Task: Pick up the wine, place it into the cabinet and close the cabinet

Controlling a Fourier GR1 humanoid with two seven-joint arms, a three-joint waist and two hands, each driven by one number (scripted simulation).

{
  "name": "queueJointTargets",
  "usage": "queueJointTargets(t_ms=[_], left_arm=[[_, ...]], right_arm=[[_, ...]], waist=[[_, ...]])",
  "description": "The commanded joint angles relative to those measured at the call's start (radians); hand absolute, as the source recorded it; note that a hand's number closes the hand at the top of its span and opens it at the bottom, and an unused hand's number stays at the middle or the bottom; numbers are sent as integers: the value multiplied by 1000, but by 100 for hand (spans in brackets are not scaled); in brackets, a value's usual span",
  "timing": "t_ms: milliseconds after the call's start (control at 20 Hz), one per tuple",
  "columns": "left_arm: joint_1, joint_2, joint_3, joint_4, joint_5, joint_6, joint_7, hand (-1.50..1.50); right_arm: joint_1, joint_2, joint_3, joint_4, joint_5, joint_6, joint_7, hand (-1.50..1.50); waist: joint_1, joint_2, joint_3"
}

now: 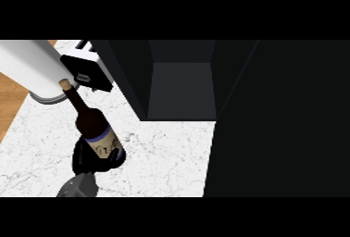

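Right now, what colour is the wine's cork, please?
Light tan; the cork shows best in head view.

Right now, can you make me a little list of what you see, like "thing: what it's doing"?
wine bottle: dark, cork in its neck, blue-edged label, tilted, held over the counter
left hand: curled round the bottle's lower end
right hand: not in view
cabinet: dark and open, bottle not inside yet
counter: white marble
white cylinder: top left, next to the bottle's cork
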Motion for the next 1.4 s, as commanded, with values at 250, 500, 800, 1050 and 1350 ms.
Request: queueJointTargets(t_ms=[250, 500, 800, 1050, 1350], left_arm=[[164, -27, -134, -356, 8, 19, 162, 150], [226, -52, -409, -505, 123, 227, 177, 150], [198, -52, -574, -599, 180, 437, 223, 150], [204, -52, -610, -654, 236, 538, 274, 150], [32, -52, -750, -435, 403, 691, 103, 150]], right_arm=[[9, 41, 105, -14, 64, -25, -2, -150], [15, -4, -41, -24, -91, 21, 3, -150], [-23, 1, -31, -2, -71, 4, 14, -150], [117, 12, -28, -41, -80, 50, -55, -150], [-22, 1, -7, -32, -61, 9, 58, -150]], waist=[[4, -1, 0], [-1, -1, 0], [-4, 1, 0], [-6, 1, 0], [-11, 2, -1]])
